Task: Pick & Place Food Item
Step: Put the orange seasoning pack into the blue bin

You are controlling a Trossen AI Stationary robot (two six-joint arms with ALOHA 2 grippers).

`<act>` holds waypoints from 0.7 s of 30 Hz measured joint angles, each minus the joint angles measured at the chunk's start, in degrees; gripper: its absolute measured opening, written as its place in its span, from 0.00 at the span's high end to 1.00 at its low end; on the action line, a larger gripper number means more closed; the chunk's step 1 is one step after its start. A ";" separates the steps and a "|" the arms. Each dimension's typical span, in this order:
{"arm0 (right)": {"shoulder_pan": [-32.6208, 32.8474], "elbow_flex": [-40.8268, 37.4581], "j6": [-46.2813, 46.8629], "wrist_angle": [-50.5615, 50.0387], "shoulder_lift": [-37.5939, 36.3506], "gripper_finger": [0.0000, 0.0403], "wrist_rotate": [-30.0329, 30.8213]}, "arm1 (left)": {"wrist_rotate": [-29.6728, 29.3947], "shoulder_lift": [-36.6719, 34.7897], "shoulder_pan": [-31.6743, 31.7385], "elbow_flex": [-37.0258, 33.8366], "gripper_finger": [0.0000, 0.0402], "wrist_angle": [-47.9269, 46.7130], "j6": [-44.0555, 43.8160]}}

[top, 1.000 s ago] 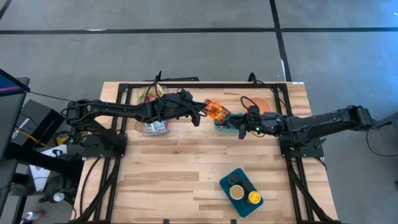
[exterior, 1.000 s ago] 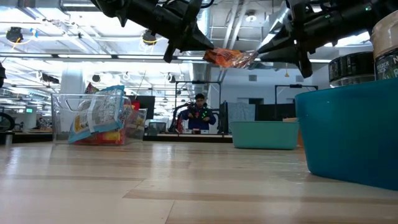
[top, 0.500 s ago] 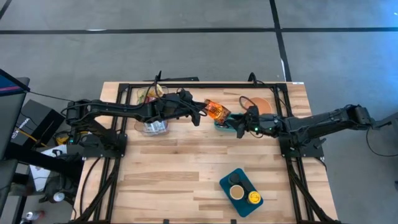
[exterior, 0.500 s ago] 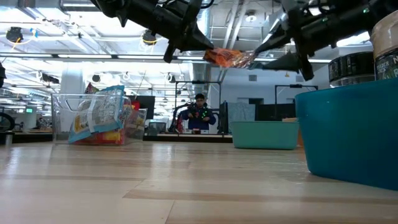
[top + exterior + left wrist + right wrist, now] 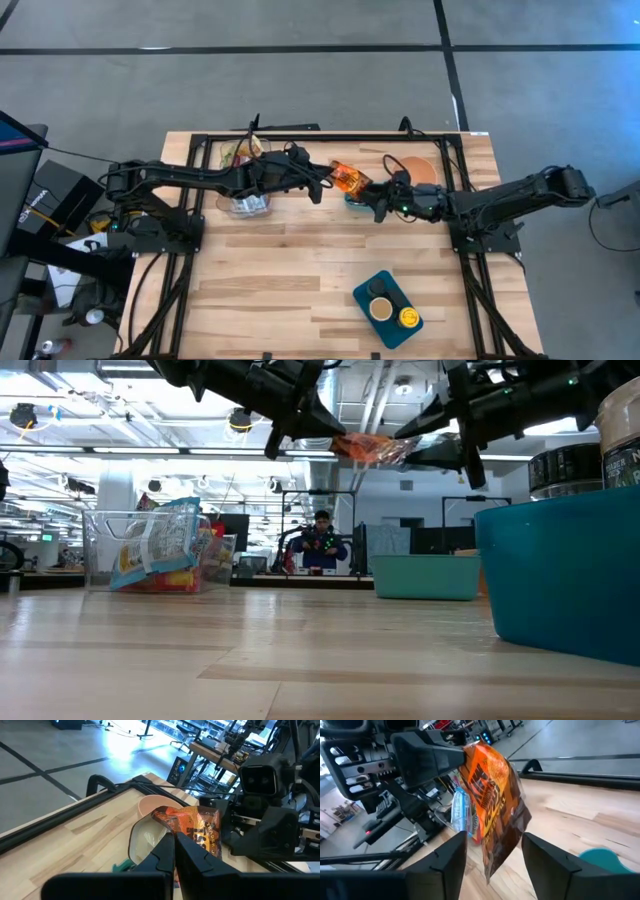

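Snack packet [image 5: 346, 179] between left gripper [image 5: 325, 183] and right gripper [image 5: 376, 200], above the table [image 5: 300, 270]. Bowl [image 5: 358, 199] beneath the right gripper; clear bin [image 5: 243, 180] behind the left gripper.

The table [image 5: 300, 260] is viewed from directly overhead and level from its near edge; the snack bag [image 5: 348, 179] (mid-air) is shared by both wrist views.
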 joint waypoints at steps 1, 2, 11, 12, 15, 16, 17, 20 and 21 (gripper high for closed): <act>0.00 0.00 0.21 0.39 0.00 0.55 0.01 | 0.00 0.00 -0.17 0.00 1.00 0.16 0.00; 0.00 0.00 0.24 1.30 0.00 0.56 0.00 | -0.02 0.00 -0.27 0.00 1.00 0.34 0.00; 0.00 0.00 1.16 2.85 -0.02 0.75 0.01 | -0.01 0.00 -0.52 0.00 1.00 0.70 0.00; 0.00 0.00 1.19 2.84 -0.02 0.77 0.00 | 0.00 0.00 -0.52 0.00 1.00 0.70 0.00; 0.00 0.00 1.27 2.76 -0.02 0.83 0.02 | -0.02 0.00 -0.52 0.00 1.00 0.70 0.00; 0.00 0.00 1.28 2.76 -0.02 0.85 0.02 | -0.02 0.00 -0.52 0.00 1.00 0.70 0.02; -0.02 0.00 1.27 2.76 -0.02 0.87 0.01 | 0.00 0.00 -0.52 0.00 1.00 0.70 0.00; -0.04 0.00 1.10 2.76 -0.02 0.93 0.02 | 0.00 0.00 -0.52 0.00 1.00 0.68 0.02; -0.04 0.00 0.93 2.74 -0.02 0.95 0.02 | -0.02 0.00 -0.52 0.00 1.00 0.68 0.00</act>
